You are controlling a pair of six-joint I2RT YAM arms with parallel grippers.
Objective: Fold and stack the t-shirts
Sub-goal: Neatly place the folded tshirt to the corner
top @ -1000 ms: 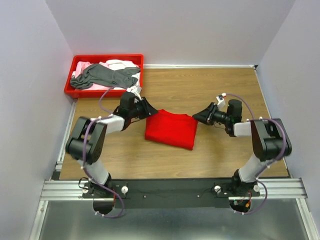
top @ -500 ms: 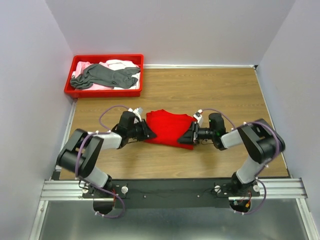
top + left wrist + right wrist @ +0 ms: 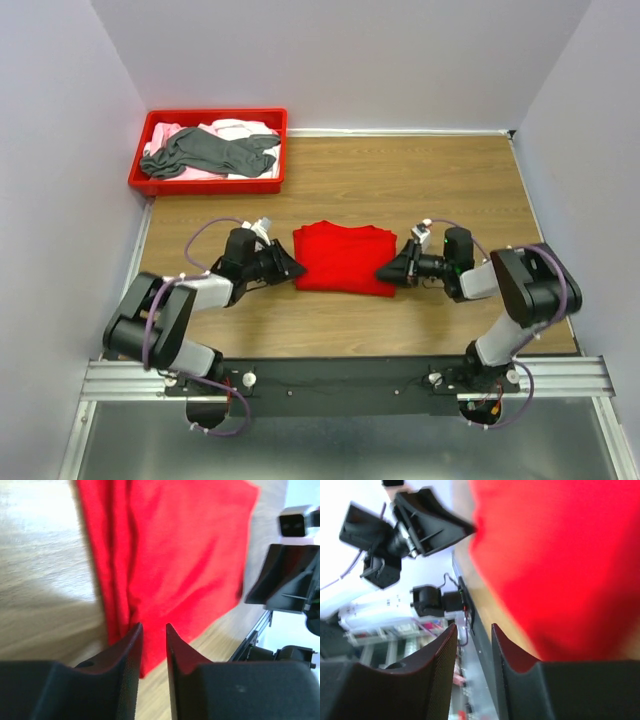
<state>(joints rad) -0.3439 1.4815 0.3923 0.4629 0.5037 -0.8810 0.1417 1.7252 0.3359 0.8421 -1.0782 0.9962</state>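
The folded red t-shirt [image 3: 342, 259] looks light and limp, best pinched at its layered side edges, where both nearly closed jaws sit empty.

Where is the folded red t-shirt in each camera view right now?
Top external: red t-shirt centre of the table, between both arms.
Left wrist: red t-shirt fills the upper middle, beyond the jaws.
Right wrist: red t-shirt fills the right half.
Shared landmark: the wooden table.
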